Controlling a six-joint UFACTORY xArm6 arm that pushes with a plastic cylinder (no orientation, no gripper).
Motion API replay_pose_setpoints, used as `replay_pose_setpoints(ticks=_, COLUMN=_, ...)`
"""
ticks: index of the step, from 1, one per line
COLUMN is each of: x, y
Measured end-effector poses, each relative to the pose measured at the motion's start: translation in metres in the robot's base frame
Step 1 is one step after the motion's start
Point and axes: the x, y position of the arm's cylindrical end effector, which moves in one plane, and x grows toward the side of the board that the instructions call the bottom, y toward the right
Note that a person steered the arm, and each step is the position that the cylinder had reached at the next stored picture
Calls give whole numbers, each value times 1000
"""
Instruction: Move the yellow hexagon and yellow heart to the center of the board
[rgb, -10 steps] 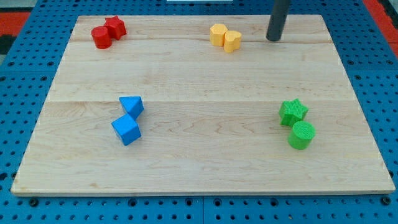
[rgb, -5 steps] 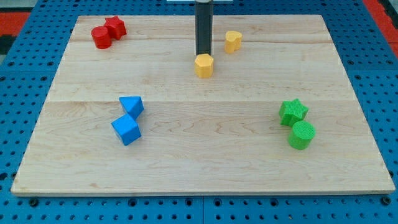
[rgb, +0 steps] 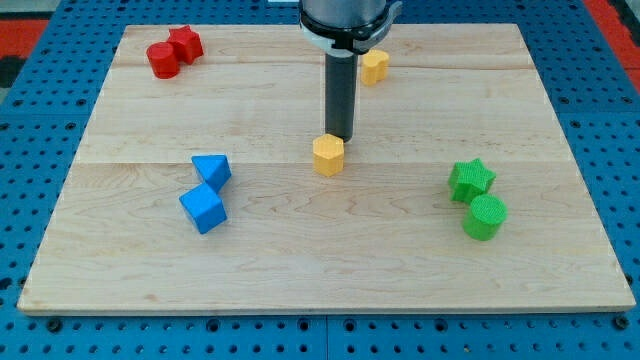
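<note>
Yellow hexagon (rgb: 328, 156) pushed to board (rgb: 560, 110) center; my tip (rgb: 340, 137) touching.

No text, label, brand, number or sign can be read anywhere on the board or blocks.

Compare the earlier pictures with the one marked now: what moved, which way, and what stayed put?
My tip swept from the view's top right to behind the yellow hexagon and pushed it down toward the board's centre. The yellow heart, nudged slightly, is left near the top. Red, blue and green blocks stayed put.
</note>
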Motion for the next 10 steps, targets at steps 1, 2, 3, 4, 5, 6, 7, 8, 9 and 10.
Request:
replay_pose_setpoints(ticks=1, x=11, y=1)
replay_pose_setpoints(ticks=2, x=30, y=-1)
replay_pose_setpoints(ticks=3, x=36, y=17)
replay_pose_setpoints(ticks=4, x=105, y=36)
replay_pose_setpoints(ticks=5, x=87, y=-13)
replay_pose_setpoints(ticks=6, x=31, y=-26)
replay_pose_setpoints(ticks=7, x=-8, y=-26)
replay_pose_setpoints(ticks=8, x=5, y=73)
replay_pose_setpoints(ticks=9, x=-75, y=152)
replay_pose_setpoints(ticks=10, x=-139, y=144)
